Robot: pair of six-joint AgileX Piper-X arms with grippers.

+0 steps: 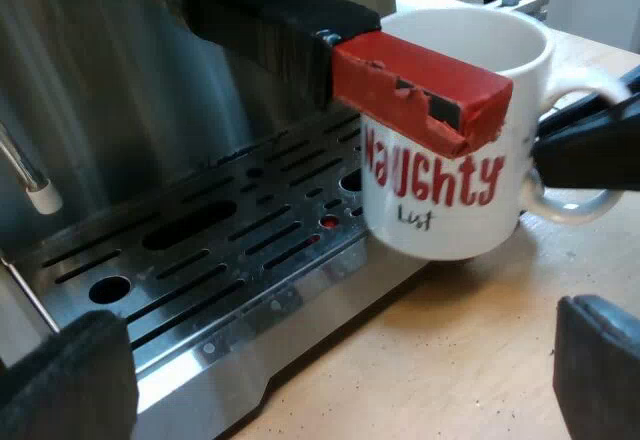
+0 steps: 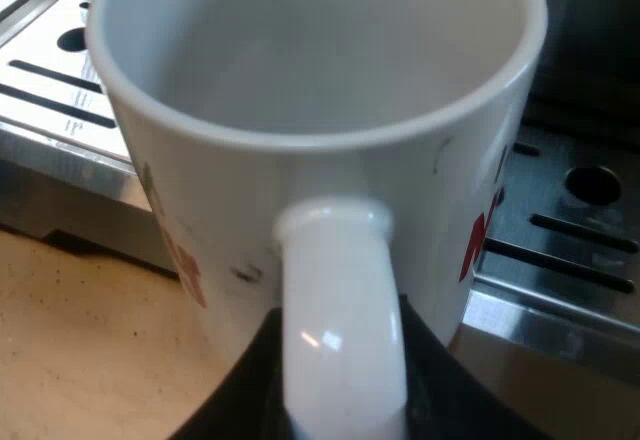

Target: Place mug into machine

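At the espresso machine (image 1: pixel 120 80), our right gripper (image 2: pixel 340 380) is clamped on the mug handle (image 2: pixel 340 300), one black finger pressed to each side of the white loop, and holds the mug (image 1: pixel 440 190) at the outer edge of the drip tray (image 1: pixel 200 250). The white mug, lettered in red with "Naughty" above a smaller dark "List", stands upright, its plain white inside open to the right wrist view. Part of its base is over the slotted steel tray and part over the wooden table (image 1: pixel 450 360). We cannot tell whether it rests on the tray's edge or hangs just above it. Seen from the left wrist, the holder handle (image 1: pixel 260 25), dark and set at the machine's front, reaches out toward the mug, and its red end (image 1: pixel 420 85) crosses in front of the mug's rim. A thin metal wand (image 1: pixel 25 175) with a pale tip hangs above the tray, well apart from the mug. Our left gripper (image 1: pixel 335 370) hovers low before the tray's front lip, its two fingers (image 1: pixel 70 380) spread wide apart and gripping nothing, clear of the mug.
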